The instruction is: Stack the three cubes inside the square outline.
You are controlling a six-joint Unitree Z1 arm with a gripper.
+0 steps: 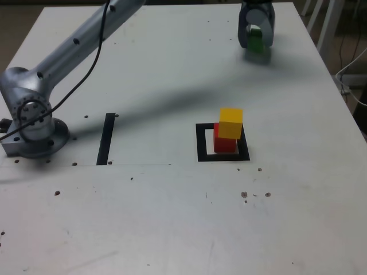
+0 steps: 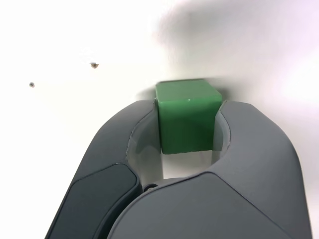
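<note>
The green cube [image 2: 187,117] sits between the gripper's [image 2: 185,124] two dark jaws, which are clamped against its two opposite side faces; the wrist view shows both inner faces pressed flat to it with no gap. In the exterior view the same gripper [image 1: 256,35] stands at the far edge of the table [image 1: 172,217], with the green cube [image 1: 254,38] showing through its opening. Whether the cube still rests on the surface or is just clear of it cannot be told from either view.

From the gripper, the square outline [image 1: 202,143] lies well apart, toward the near side of the table and slightly to the exterior view's left. Inside it stands the red cube [image 1: 225,144], with the yellow cube [image 1: 230,123] on top, sitting a little askew and shifted toward the exterior view's right. The coming move, as I judge it, turns on carrying the green cube over and above the yellow top face, so clearance in height matters as much as direction.

The gripper's upper part is cut off by the frame edge. A straight black strip [image 1: 106,138] lies farther to the exterior view's left, beside the arm's base [image 1: 31,123].
</note>
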